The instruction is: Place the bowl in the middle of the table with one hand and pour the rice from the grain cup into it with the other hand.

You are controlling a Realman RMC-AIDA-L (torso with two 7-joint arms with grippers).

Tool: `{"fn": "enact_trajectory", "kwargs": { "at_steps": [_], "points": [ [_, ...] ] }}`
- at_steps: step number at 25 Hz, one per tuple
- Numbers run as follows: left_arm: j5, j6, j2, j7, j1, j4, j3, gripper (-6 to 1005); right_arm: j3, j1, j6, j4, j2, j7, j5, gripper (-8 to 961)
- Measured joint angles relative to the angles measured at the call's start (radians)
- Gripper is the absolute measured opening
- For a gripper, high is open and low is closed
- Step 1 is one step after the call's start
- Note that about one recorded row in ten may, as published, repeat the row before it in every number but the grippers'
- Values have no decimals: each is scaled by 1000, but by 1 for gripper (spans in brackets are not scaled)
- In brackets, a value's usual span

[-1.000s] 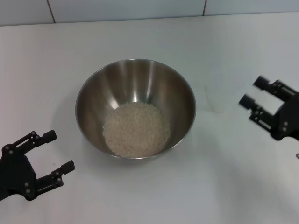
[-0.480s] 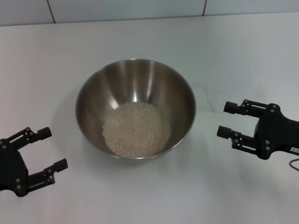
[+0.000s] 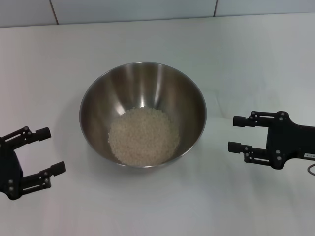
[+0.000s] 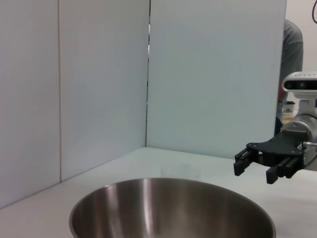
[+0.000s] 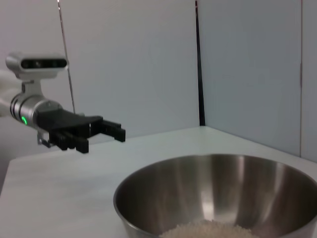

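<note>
**Head view: rice in the bowl, both claws empty beside it**

Head view, nearest first: the left claw (image 3: 43, 152) hangs low at the robot's left, over the near part of the bench (image 3: 157, 211). Its two fingers are spread wide and nothing sits between them. It is well apart from the bowl (image 3: 142, 78).

At about the same depth, the right claw (image 3: 237, 133) hangs at the robot's right, fingers pointing toward the bowl. They are parted with a clear gap and grip nothing. This claw is near the bowl's rim but not touching it.

Between the two claws the bowl stands upright in the middle of the bench. The rice (image 3: 143, 136) lies as a round, flat heap on its bottom, toward the near wall; the far wall is bare steel.

Beyond the bowl the bench runs to a row of tiles (image 3: 133, 10) along its far edge.

In the left wrist view the bowl (image 4: 171, 208) fills the foreground, with the right claw (image 4: 255, 163) past its far rim, fingers apart. In the right wrist view the bowl (image 5: 218, 188) shows rice (image 5: 203, 230) at its bottom, and the left claw (image 5: 106, 134) hangs beyond it against a pale wall (image 5: 148, 59).
</note>
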Motion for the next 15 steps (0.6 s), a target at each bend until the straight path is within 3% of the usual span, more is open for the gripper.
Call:
{"fn": "enact_trajectory", "kwargs": {
  "at_steps": [7, 15],
  "points": [
    [0, 4, 2, -19, -7, 23, -2, 800, -74, 13, 42, -27, 2, 23, -3, 605],
    [1, 8, 2, -20, -11, 24, -1, 800, -86, 24, 59, -32, 2, 25, -3, 605]
  ]
}}
